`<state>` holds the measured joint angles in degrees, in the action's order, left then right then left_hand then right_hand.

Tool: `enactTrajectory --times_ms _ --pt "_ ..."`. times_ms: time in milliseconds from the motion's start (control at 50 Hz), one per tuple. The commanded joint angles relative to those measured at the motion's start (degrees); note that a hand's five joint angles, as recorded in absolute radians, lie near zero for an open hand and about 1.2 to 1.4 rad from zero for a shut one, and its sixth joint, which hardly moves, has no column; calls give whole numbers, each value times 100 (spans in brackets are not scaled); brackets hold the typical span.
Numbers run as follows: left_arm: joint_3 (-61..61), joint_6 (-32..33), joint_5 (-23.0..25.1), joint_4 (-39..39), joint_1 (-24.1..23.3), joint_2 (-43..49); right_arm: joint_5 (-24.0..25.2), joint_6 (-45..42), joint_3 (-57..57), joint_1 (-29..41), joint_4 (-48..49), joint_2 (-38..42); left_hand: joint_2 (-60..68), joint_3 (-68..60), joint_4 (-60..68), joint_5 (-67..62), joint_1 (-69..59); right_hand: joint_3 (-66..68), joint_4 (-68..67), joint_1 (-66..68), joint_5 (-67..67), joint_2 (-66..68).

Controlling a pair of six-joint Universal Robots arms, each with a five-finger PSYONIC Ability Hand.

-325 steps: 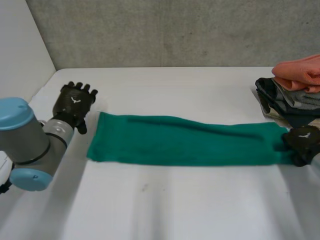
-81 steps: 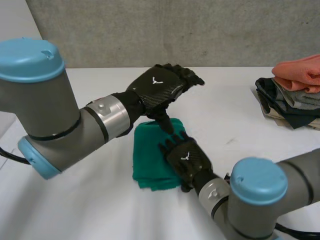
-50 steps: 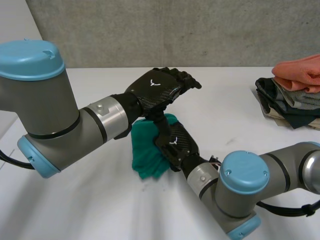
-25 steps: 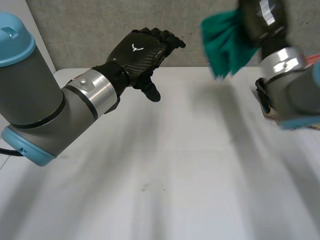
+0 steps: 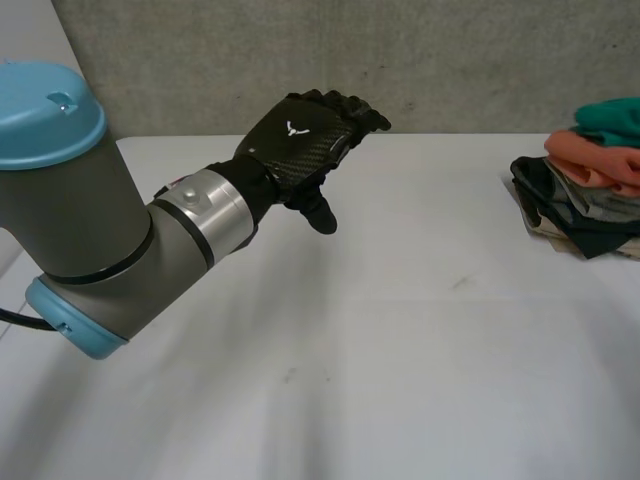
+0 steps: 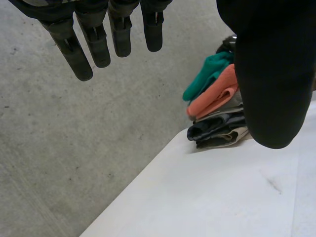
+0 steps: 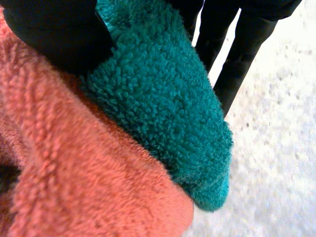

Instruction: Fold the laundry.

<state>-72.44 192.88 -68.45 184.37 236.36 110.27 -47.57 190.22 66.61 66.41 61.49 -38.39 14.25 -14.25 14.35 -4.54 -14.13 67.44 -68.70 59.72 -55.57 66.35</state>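
Towel: tops pile at table's 3 o'clock, on orange cloth.
Right hand: thumb and fingers pinch towel.
Left hand: fingers apart, empty, raised toward 12 o'clock.
Marking: white emblem, no words.

In the head view the stack of folded laundry runs off the picture's edge, and the folded green terry towel on top shows only as a sliver. In the left wrist view the thumb of the left hand covers one end of that stack. In the right wrist view the towel hides part of the right hand; whether it grips the towel cannot be told.
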Motion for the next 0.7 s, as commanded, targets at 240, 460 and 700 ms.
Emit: enactTrajectory --times_ms 240,460,700 --pt "10 4 -19 11 -134 -32 336 736 907 -418 -1032 -1521 354 -353 344 -325 -365 -5744 5870 -4972 5557 -5635" --pt "1 -31 -37 2 -283 -93 134 -755 933 -1244 -3993 -2479 354 -353 344 -325 -365 -5744 5870 -4972 5557 -5635" --pt "54 -163 -633 11 -231 -629 -2617 -3589 660 -755 -5253 -3410 354 -353 344 -325 -365 -5744 5870 -4972 5557 -5635"
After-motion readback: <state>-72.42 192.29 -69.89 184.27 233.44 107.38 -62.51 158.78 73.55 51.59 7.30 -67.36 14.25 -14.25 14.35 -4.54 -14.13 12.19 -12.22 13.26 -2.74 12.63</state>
